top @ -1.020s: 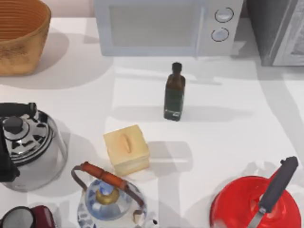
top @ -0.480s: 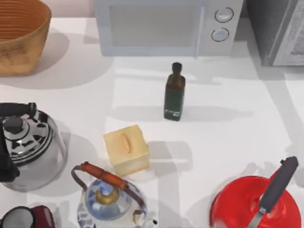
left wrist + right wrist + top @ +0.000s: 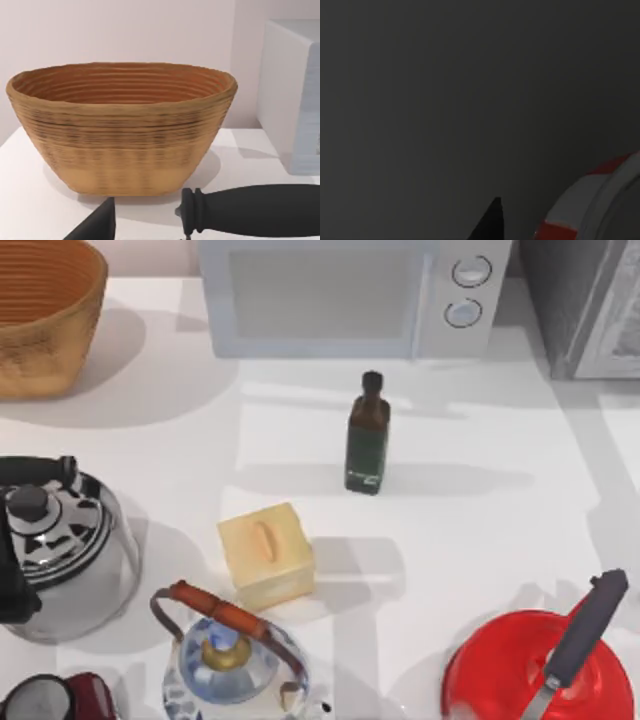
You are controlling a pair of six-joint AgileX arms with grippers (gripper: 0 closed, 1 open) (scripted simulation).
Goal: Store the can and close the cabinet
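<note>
Right wrist view is dark, with the can beside the right tool; whether it pinches, I cannot tell.

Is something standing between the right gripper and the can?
Nothing visible does. In the dark right wrist view, the small can with red and white bands sits close to the right gripper, with no object between them. The left gripper hangs near the brown woven basket.

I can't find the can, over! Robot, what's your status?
Left arm parked by woven brown basket. Right gripper beside red-and-white drink can, surroundings dark. Grey cabinet at table's right; dark green glass bottle mid-table, apart from it.
</note>
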